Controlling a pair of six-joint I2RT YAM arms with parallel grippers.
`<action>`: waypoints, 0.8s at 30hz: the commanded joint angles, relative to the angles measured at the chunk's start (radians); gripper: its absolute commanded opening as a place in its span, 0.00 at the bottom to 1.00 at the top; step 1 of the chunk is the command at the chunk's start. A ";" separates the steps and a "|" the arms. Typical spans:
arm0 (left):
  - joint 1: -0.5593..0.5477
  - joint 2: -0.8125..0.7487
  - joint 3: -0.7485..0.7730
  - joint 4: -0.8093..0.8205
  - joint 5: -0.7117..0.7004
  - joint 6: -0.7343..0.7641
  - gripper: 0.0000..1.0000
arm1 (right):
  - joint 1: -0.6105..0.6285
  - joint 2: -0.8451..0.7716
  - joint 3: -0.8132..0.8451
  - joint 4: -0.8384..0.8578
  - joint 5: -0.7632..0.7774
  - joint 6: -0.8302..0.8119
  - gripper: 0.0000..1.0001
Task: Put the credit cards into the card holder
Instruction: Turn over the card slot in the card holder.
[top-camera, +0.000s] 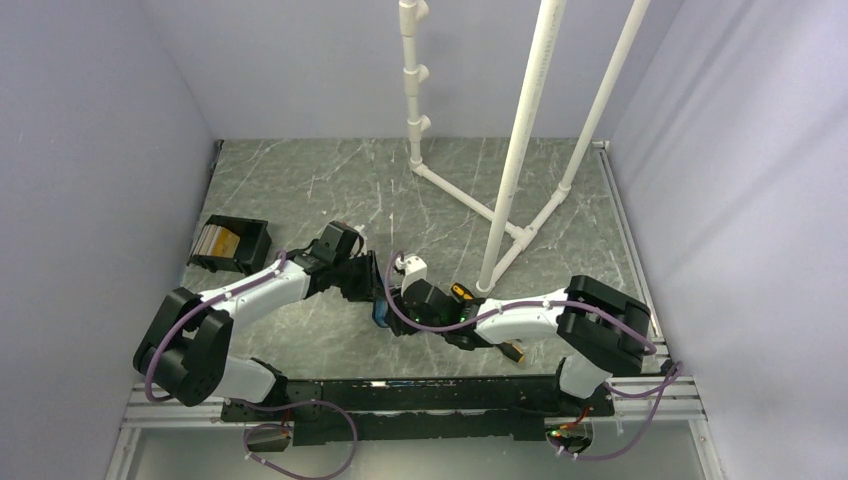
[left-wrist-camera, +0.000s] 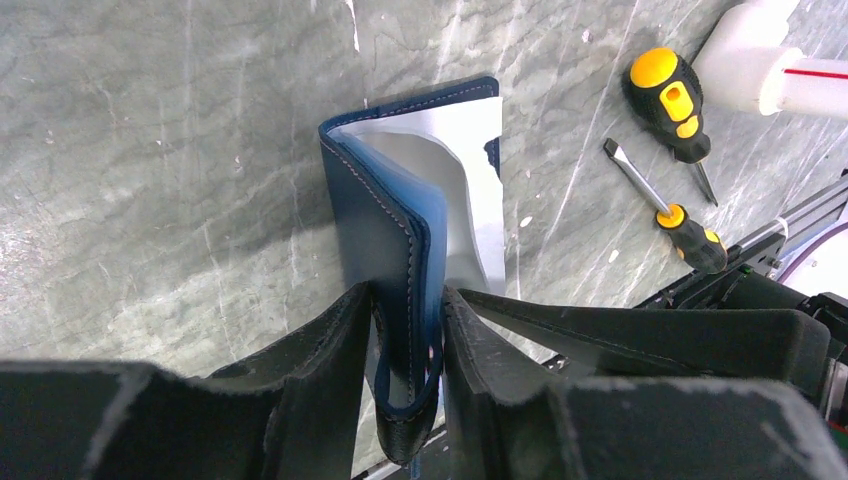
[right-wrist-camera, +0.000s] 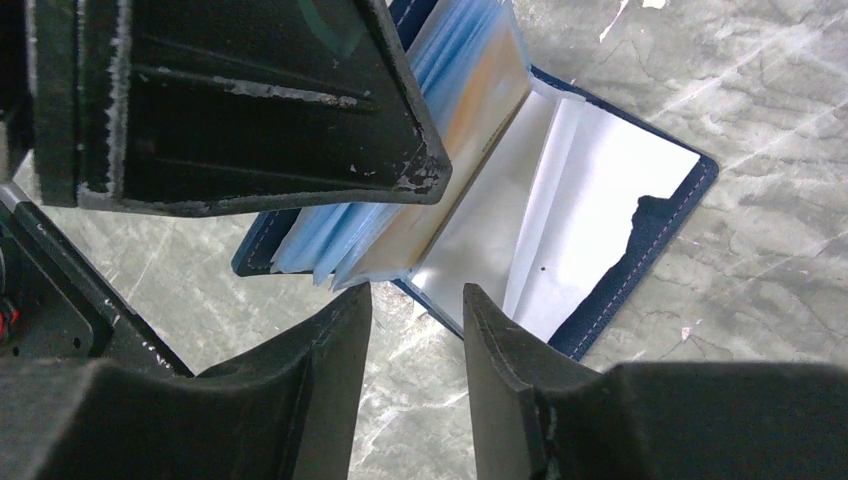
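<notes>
The navy card holder (left-wrist-camera: 385, 210) stands open on the marble table, its pale inner sleeves fanned out (right-wrist-camera: 590, 190). My left gripper (left-wrist-camera: 408, 330) is shut on its near cover and blue sleeves. In the right wrist view, one sleeve held under a left finger (right-wrist-camera: 250, 100) shows an orange tint (right-wrist-camera: 478, 105), possibly a card. My right gripper (right-wrist-camera: 415, 310) is open just short of the holder's lower edge, with only table between its fingers. From above, both grippers meet at the holder (top-camera: 381, 308). Yellowish credit cards (top-camera: 216, 241) stand in a black box at the left.
The black open-topped box (top-camera: 245, 250) sits at the table's left edge. Two orange-handled screwdrivers (left-wrist-camera: 672, 95) (left-wrist-camera: 685, 225) lie right of the holder, near a white PVC pipe frame (top-camera: 500, 215) that rises from the table's middle and back.
</notes>
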 joint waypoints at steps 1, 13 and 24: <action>-0.003 -0.022 -0.007 0.001 0.000 -0.009 0.36 | 0.034 -0.038 -0.035 0.093 0.068 -0.026 0.44; -0.003 -0.024 -0.002 -0.009 -0.002 -0.006 0.35 | 0.086 -0.017 -0.026 0.100 0.180 -0.047 0.44; -0.003 -0.027 -0.001 -0.007 0.001 -0.007 0.35 | 0.099 -0.001 -0.011 0.137 0.190 -0.079 0.42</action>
